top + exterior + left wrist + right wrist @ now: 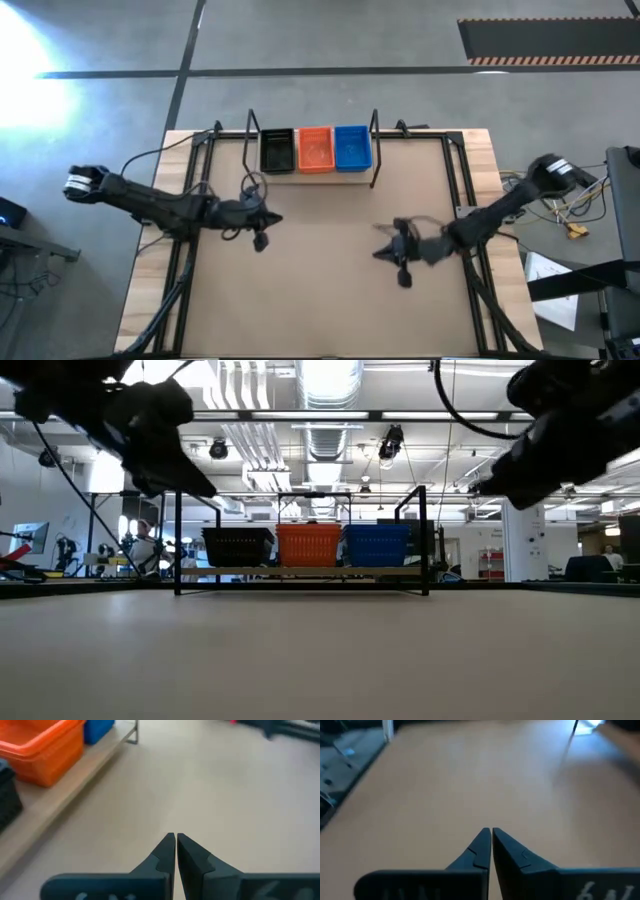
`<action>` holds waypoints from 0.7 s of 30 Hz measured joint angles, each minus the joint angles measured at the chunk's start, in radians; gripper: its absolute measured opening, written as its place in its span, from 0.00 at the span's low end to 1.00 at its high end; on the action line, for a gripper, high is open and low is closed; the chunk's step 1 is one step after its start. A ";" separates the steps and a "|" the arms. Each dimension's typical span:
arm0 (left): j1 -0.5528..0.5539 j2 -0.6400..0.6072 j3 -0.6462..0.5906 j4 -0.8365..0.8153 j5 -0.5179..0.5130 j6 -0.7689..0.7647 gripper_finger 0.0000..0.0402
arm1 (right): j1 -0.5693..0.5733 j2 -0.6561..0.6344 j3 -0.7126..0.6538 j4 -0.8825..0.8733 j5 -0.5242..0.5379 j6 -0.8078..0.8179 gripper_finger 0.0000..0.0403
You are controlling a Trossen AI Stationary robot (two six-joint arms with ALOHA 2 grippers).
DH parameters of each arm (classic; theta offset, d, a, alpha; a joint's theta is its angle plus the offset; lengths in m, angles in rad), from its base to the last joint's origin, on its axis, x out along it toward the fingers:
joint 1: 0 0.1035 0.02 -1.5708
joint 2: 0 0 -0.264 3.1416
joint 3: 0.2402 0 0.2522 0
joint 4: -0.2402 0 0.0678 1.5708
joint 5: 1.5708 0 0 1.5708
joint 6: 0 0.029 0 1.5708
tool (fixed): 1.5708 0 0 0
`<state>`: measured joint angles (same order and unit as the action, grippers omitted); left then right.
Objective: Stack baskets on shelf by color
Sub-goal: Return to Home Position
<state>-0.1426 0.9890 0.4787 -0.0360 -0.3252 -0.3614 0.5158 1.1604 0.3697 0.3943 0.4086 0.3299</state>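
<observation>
With the baskets [315, 148] sorted black, orange, blue on the shelf [300, 571] at upper centre, we judge homing is in hand: left gripper [176, 836] and right gripper [491, 830], both pressed together empty, must draw back

Overhead, level views; common shelf [300, 572]

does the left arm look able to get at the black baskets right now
Probably yes: the left gripper, shut, hangs near the black baskets on the shelf, with nothing between them.
</observation>
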 joint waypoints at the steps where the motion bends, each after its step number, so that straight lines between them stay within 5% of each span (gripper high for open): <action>1: -0.008 -0.019 -0.025 0.023 0.001 -0.001 0.00 | -0.040 -0.057 -0.021 0.000 -0.042 -0.031 0.02; 10: -0.008 -0.193 -0.097 0.036 -0.003 0.046 0.00 | -0.276 -0.555 -0.221 -0.047 -0.251 -0.105 0.02; 21: 0.136 -0.533 -0.231 0.035 0.023 0.159 0.00 | -0.300 -0.909 -0.328 -0.181 -0.263 -0.125 0.02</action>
<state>-0.0069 0.4562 0.2482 -0.0014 -0.3021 -0.2026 0.2153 0.2515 0.0420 0.2133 0.1454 0.2046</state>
